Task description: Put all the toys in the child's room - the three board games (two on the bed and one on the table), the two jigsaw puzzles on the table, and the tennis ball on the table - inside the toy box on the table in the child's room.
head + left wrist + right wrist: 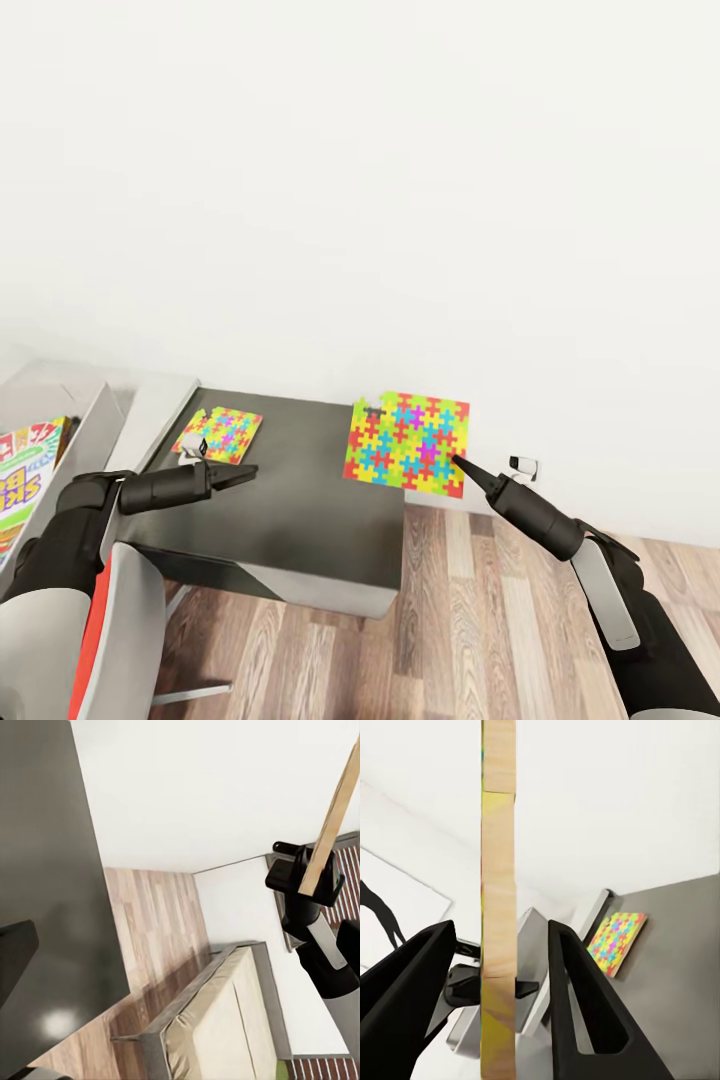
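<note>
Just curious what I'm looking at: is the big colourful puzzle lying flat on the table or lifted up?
Lifted up. The jigsaw puzzle stands tilted, overhanging the table edge, its thin edge between the right gripper fingers.

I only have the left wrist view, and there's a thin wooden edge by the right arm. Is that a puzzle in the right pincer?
Observer: Yes. In the head view the right pincer grips a jigsaw puzzle by its lower corner, raised upright.
Operator: Where's the other one?
Observer: The second puzzle lies flat on the dark table, just beyond the left pincer.
Operator: And the box?
Observer: At far left, the toy box has a board game inside.
</note>
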### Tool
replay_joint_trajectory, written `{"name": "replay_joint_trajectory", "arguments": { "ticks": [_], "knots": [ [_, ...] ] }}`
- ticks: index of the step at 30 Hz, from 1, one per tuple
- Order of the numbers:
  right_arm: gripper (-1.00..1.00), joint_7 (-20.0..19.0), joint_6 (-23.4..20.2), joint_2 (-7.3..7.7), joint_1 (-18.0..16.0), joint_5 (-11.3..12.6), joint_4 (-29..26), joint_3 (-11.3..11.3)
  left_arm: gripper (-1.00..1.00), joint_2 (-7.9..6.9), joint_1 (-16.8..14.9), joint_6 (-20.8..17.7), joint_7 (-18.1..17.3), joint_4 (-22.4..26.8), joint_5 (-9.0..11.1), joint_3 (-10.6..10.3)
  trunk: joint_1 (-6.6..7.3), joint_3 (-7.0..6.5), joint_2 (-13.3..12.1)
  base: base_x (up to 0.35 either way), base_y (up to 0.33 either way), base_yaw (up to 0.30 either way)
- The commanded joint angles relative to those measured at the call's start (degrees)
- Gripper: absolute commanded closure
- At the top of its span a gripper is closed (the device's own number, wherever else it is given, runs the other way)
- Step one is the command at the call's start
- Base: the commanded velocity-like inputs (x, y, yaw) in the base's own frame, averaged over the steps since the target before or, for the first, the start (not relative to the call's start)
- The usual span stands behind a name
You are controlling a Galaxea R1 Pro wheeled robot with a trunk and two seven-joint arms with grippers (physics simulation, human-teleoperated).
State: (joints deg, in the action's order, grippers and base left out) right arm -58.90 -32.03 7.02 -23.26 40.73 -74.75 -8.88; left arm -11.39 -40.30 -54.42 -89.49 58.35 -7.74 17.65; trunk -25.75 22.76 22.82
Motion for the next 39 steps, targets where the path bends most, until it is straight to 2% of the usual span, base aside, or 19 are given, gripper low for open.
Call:
{"name": "replay_joint_trajectory", "arguments": {
  "ticks": [1,39],
  "knots": [
    [1.00,-0.1,-0.2,0.01,0.0,0.3,0.0,0.0,-1.00,0.04,0.0,-0.6,-0.5,0.1,-0.6,0.1,-0.03,-0.01,0.1,0.000,0.000,0.001],
    [1.00,-0.2,0.4,0.01,0.4,0.3,-0.2,-0.1,-1.00,0.06,0.0,-0.2,-0.5,0.1,-0.6,0.0,-0.03,-3.64,0.1,0.000,0.000,0.000]
  ]
}}
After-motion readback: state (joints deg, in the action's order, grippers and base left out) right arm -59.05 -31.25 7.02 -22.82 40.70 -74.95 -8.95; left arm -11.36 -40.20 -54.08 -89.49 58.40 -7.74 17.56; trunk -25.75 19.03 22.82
